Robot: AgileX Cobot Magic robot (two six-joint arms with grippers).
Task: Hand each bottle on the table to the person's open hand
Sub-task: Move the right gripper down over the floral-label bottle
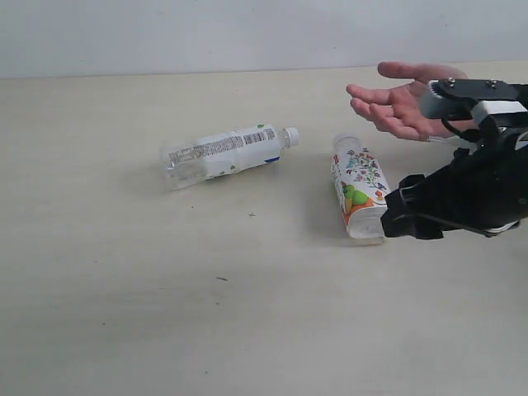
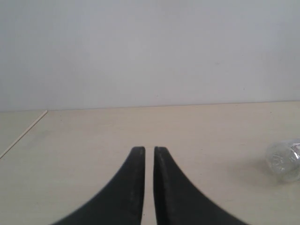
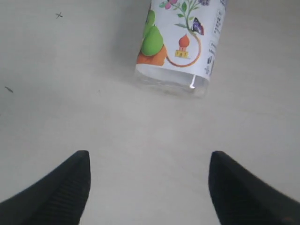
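Jaws wide and empty, the right gripper [image 3: 149, 158] is hovering by the fruit bottle [image 1: 359, 194]; white bottle [image 1: 227, 153] also lying undelivered, left gripper [image 2: 149, 150] idling closed, hand [image 1: 400, 103] waiting.

Behind the worktop [image 1: 124, 313] I see only a plain, pale grey-white wall [image 1: 165, 33], evenly lit. The worktop is matte beige with a few dark specks and meets the wall in a straight line. The light is soft, the shadows faint. My left wrist view shows a thin seam [image 2: 23, 133] running across the surface toward the wall.

Bare table [image 3: 56, 117] between gripper [image 3: 148, 154] and bottle [image 3: 180, 42]
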